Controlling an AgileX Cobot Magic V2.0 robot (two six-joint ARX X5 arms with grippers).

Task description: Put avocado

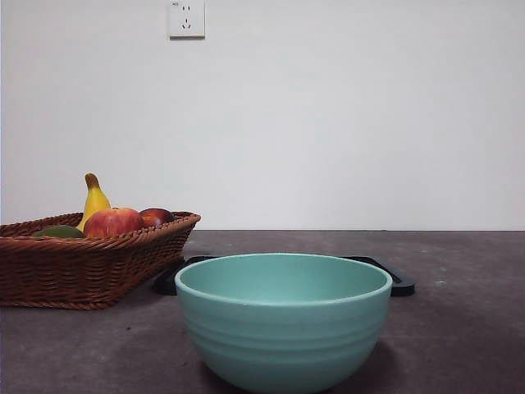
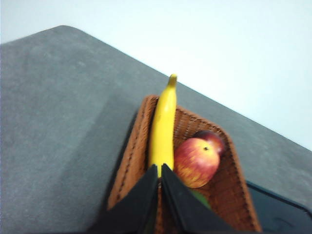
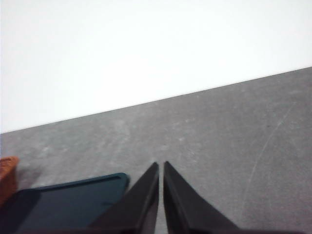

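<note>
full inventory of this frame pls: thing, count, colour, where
avocado: 1, dark green, in the basket, mostly hidden behind its rim
banana: 1, yellow, in the basket, tip sticking up above the rim
apple: 1, red with yellow, in the basket beside the banana
dark red fruit: 1, in the basket behind the apple, kind unclear
basket: 1, brown wicker, on the table
bowl: 1, teal, nearest the front camera, nothing visible in it
tray: 1, black, flat on the table behind the bowl
table: 1, dark grey
wall socket: 1, white, on the wall
left claw: 1, black, above the basket, jaws shut, holding nothing
right claw: 1, black, over bare table next to the tray, jaws shut, holding nothing
</note>
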